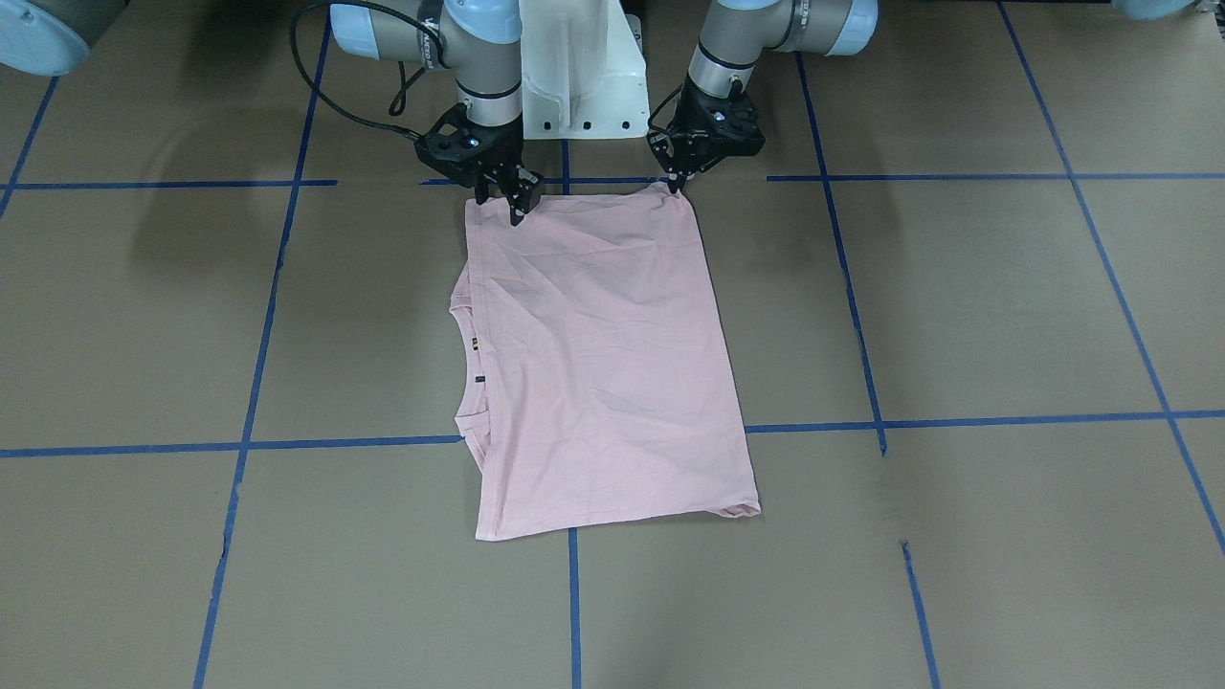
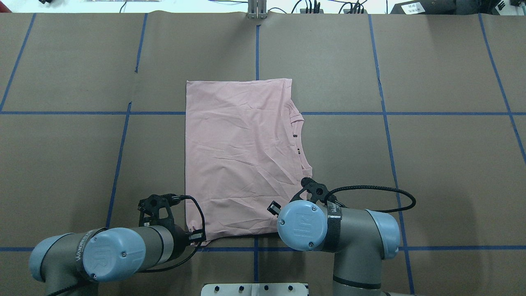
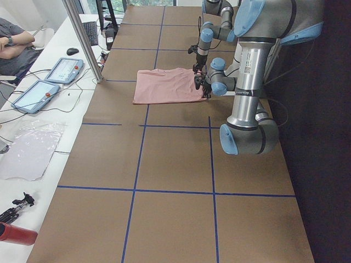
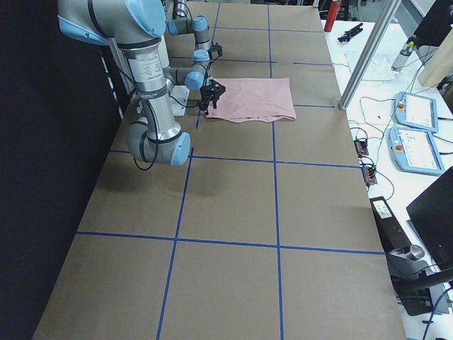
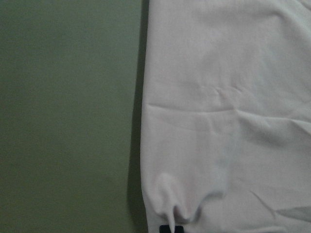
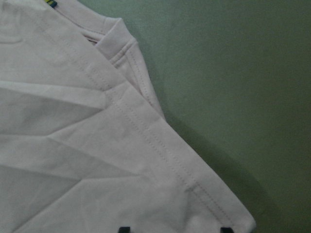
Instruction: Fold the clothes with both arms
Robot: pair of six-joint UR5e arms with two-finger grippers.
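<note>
Left pincer, front camera: the left pincer (image 1: 676,184) is pressed together on one corner of the shirt (image 1: 603,373), at the edge nearest the robot's base.
Right pincer, front camera: the right pincer (image 1: 500,203) stands with its jaws apart, tips down at the other near corner, not yet clamped.
Shirt, front camera: it is folded into a long rectangle, plain side up, flat on the tabletop (image 1: 957,306). The collar (image 1: 461,311) pokes out on the robot's right side.
Overhead camera: the shirt lies mid-tabletop with its near edge just in front of both wrists. The right wrist hides its own jaws here.
Side cameras: the shirt lies flat close to the robot. The jaws are too small to judge.
Left wrist camera: the fingertips (image 5: 165,228) sit close together with a small pucker of cloth pinched up between them.
Right wrist camera: the fingertips (image 6: 125,228) are well apart. The stitched corner lies flat between them, with the collar further off.
Handling, weight: it is probably a thin, light knit and no strain for either arm.
Handling, stiffness: it looks limp, so it will likely sag between two holds and trail any free edge.
Handling, grip: the stacked layers may slide apart, so each hold should bite through all of them.
Where to hold: the two near corners look best, on the stitched edge where the cloth is thickest. They should rise evenly.
</note>
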